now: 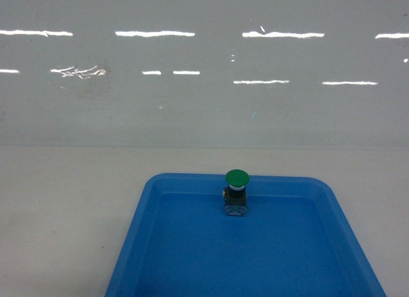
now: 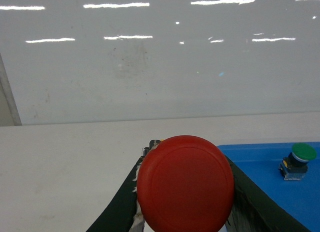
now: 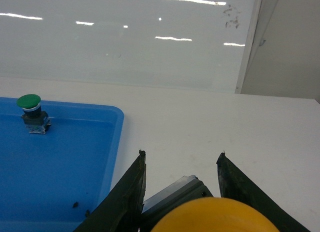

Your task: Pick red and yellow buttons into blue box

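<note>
- Left gripper [image 2: 184, 212] pinches the red button [image 2: 185, 184], cap facing the wrist camera, dark fingers [image 2: 120, 207] pressed against it on both sides; it hangs over white table [image 2: 65, 162] just left of the tray [image 2: 265, 167]. The cap fills the lower frame, so the button's body and the fingertips are hidden.
- Held clear of the tray like this, the red button looks lifted for carrying, not resting on anything.
- Tray, shallow and blue, lies in the middle of the head view, near edge cut off by the frame.
- Green button [image 1: 236, 191] stands upright at the tray's far rim, cap up. It is likely left there because the task does not ask for it.
- Right gripper [image 3: 200, 202] holds the yellow button [image 3: 215, 217] between its fingers [image 3: 127, 197], over bare table just right of the tray. Only the top of the cap and a bit of grey body show; the rest is cut off below.
- Neither arm appears in the head view.
- Blue tray is in all of the views, beside both held buttons; both picks look done, both drops not yet.
</note>
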